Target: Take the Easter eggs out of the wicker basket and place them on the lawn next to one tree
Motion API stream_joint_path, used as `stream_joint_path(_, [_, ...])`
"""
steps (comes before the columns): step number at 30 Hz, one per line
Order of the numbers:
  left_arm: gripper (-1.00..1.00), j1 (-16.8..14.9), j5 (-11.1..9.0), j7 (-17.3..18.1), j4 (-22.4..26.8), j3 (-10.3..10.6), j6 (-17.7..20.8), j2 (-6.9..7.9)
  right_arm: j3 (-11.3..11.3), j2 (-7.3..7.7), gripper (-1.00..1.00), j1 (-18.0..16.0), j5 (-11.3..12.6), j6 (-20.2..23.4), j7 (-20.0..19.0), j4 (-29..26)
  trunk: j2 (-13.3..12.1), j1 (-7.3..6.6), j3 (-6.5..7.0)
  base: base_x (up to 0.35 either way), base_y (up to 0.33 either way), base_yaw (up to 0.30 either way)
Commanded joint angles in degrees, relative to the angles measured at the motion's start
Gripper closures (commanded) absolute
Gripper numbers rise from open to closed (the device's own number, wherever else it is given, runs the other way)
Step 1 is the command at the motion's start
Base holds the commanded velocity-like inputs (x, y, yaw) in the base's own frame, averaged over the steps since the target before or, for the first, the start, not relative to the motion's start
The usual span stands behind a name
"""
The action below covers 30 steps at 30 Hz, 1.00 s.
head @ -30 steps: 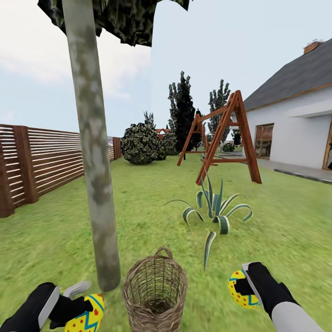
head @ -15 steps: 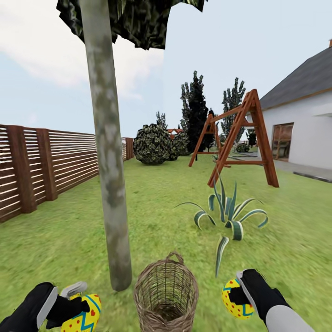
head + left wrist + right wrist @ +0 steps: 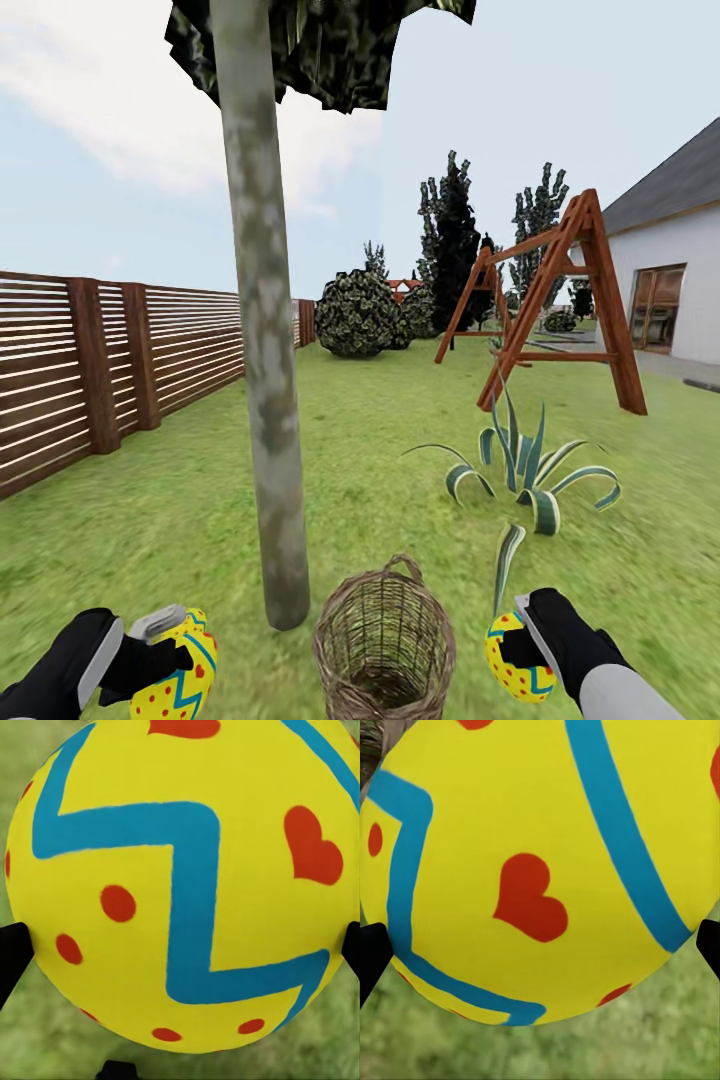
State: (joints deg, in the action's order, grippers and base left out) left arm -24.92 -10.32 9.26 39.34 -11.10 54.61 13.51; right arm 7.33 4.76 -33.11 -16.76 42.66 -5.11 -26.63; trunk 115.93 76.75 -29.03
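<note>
On the lawn (image 3: 150, 520) at the foot of the tree (image 3: 265, 400) stands the wicker basket (image 3: 385, 645). Left of it, the left tool (image 3: 165, 655) pinches one Easter egg (image 3: 180, 680). Right of it, the right tool (image 3: 520, 640) pinches a second egg (image 3: 510, 660).

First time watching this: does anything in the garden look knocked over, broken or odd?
Nothing stands out. The basket stands upright on the lawn beside the tree, and each gripper, left and right, holds an intact egg.
</note>
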Motion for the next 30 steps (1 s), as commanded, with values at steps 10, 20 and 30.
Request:
stream_joint_path(10, [1.00,-0.04,-0.05,0.79,-0.05,0.25,-1.87,-0.52,0.47,0.14,1.00,-0.03,-0.56,0.23,-0.52,-0.17,0.04,-0.01,-0.07,-0.141,0.238,0.000])
stream_joint_path(20, [1.00,-0.04,-0.05,0.92,-0.04,0.29,-1.96,-0.72,0.59,0.25,1.00,-0.03,-0.56,-0.12,-0.52,-0.49,0.04,-0.01,-0.07,-0.141,0.308,-0.113])
stream_joint_path(30, [1.00,-0.04,-0.12,0.94,-0.05,0.29,-1.96,-0.86,0.59,0.25,1.00,-0.03,-0.56,-0.12,-0.52,-0.35,0.04,-0.01,-0.07,-0.116,0.313,-0.203])
